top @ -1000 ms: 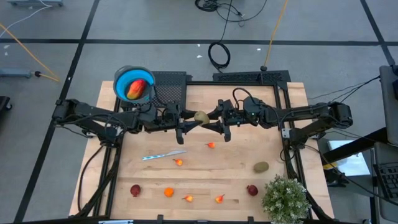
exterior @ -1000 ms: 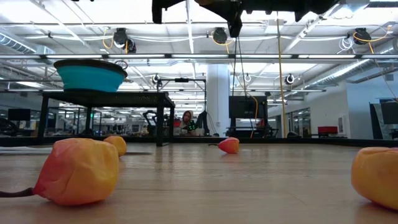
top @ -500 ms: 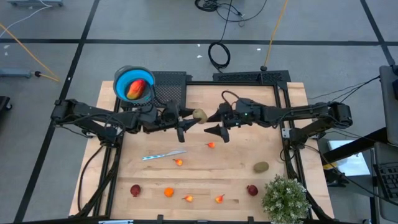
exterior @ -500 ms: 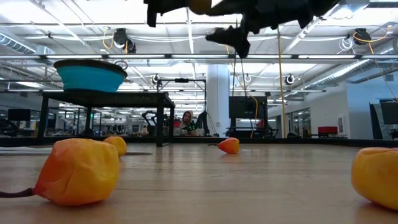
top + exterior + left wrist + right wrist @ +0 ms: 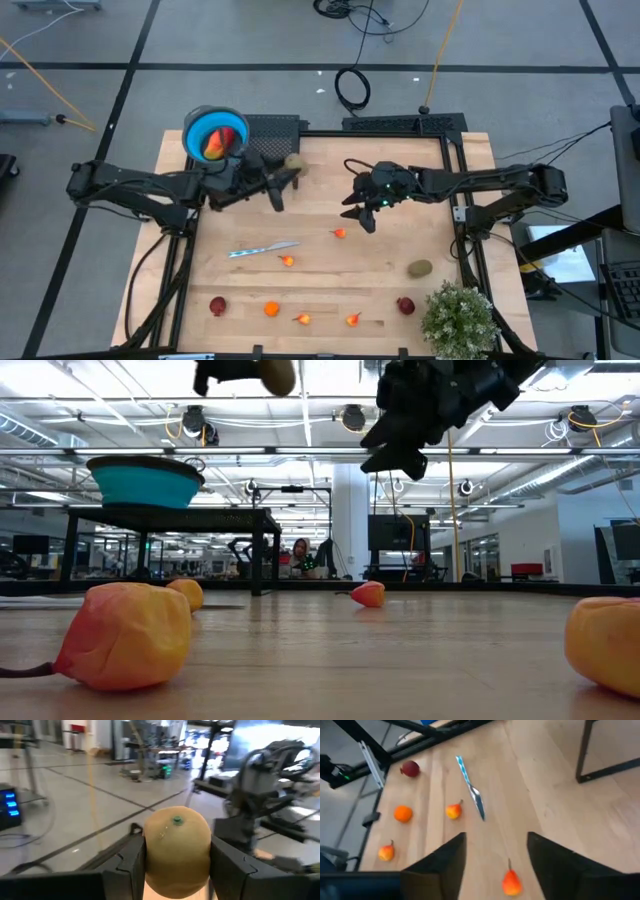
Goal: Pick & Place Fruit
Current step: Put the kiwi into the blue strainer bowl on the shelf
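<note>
A brown kiwi [image 5: 295,161] hangs high over the table's far left part, just right of the blue bowl [image 5: 196,131], with my left gripper [image 5: 288,170] shut on it. In the low view the kiwi [image 5: 275,374] shows at the top. A larger orange-red fruit [image 5: 218,145] lies in the bowl. My right gripper [image 5: 361,211] stands open above mid-table, tipped down, with nothing between its fingers [image 5: 440,865]. Below it lies a small orange fruit [image 5: 511,881]. More fruit lies on the wood: a kiwi [image 5: 419,267] and a dark red one [image 5: 405,305]. My left gripper pinches the kiwi between its two fingers [image 5: 131,862], one on each of its opposite sides [image 5: 152,860]. The fingers reach out level from the table's left. The kiwi is lifted clear of the table, one end with a small green mark [image 5: 176,820] turned up.
A slim knife [image 5: 262,249] lies left of centre. Small orange fruits [image 5: 288,261] [image 5: 302,319] [image 5: 352,320], a round orange one [image 5: 271,309] and a dark red one [image 5: 217,305] sit toward the near edge. A potted plant [image 5: 460,320] stands at the near right corner.
Both grippers met at the kiwi over mid-table. My right gripper has stayed over mid-table but sunk and tipped downward, with nothing in it. My left gripper has carried the kiwi toward the far left, toward the bowl, still lifted clear.
</note>
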Available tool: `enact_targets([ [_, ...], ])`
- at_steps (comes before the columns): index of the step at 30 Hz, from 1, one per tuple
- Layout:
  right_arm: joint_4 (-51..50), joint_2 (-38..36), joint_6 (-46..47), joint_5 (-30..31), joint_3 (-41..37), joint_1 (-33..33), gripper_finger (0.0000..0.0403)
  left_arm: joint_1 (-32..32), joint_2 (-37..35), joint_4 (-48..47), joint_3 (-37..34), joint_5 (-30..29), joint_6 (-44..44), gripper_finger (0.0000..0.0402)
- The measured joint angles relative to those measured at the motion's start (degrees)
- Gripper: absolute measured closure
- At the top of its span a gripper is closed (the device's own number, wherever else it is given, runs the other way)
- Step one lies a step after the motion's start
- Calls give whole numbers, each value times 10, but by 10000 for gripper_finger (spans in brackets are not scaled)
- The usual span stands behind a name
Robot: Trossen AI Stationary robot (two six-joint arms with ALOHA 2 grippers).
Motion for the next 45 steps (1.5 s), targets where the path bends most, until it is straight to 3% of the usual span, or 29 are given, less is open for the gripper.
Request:
enact_targets([
  [11, -29, -24, -69, 0, 1, -25, 394, 2, -93, -139, 0, -125, 7, 238],
  [22, -37, -38, -93, 0, 1, -63, 400, 53, -133, -221, 0, -166, 15, 239],
  [25, -38, -38, -103, -1, 1, -73, 401, 80, -133, -248, 0, -149, 11, 239],
  [35, -48, -86, -130, -3, -12, -108, 402, 199, -132, -342, 9, -3, -49, 237],
  [41, 11, -172, -105, -71, -92, -136, 402, 260, -109, -474, 76, 45, -77, 235],
  [45, 66, -236, -87, -77, -154, -146, 402, 290, -83, -557, 127, 73, -80, 234],
])
